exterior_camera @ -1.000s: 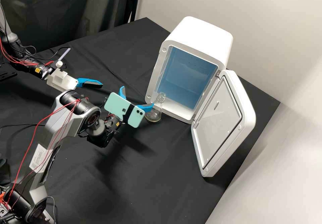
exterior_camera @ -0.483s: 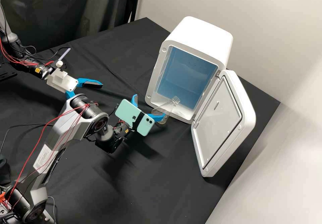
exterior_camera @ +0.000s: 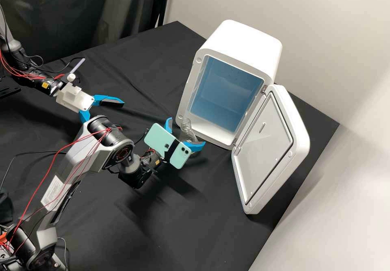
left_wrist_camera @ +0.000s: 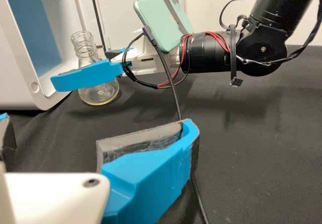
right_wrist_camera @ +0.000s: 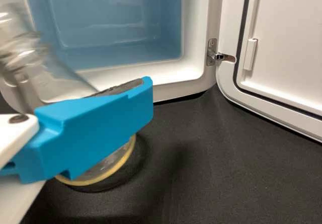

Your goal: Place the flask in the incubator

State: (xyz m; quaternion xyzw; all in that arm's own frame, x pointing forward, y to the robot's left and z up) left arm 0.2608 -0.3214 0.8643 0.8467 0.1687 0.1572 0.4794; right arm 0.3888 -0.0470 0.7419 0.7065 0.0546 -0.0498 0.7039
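The flask (exterior_camera: pixel 186 125), a small conical vessel of clear glass, is tilted, rocking on the edge of its base on the bench (exterior_camera: pixel 195 214). It is bracketed by the spread fingers (left_wrist_camera: pixel 83 78) of the right gripper (exterior_camera: pixel 186 133). The open incubator (exterior_camera: pixel 239 43) lies just beyond the fingertips, its door (exterior_camera: pixel 268 149) swung wide to the gripper's far side. The right gripper is held released and nothing is clasped, though it cannot quite be made out whether the nearer finger touches the glass.

The flask is judged light, rigid, smooth and breakable. With its broad base and narrow neck, it would be tipped easily by a nudge placed high. It would best be taken low on the cone, squarely across its width, with a gentle squeeze so the glass is neither cracked nor squirted out from between the pads.

In both wrist views the flask's belly is covered by the nearer finger, and its neck is smeared in the right wrist view. The base of the far finger is masked by the mint-green phone (exterior_camera: pixel 167 145) strapped to the wrist.

The left gripper (exterior_camera: pixel 102 107) is kept well behind the right one, spread and empty.
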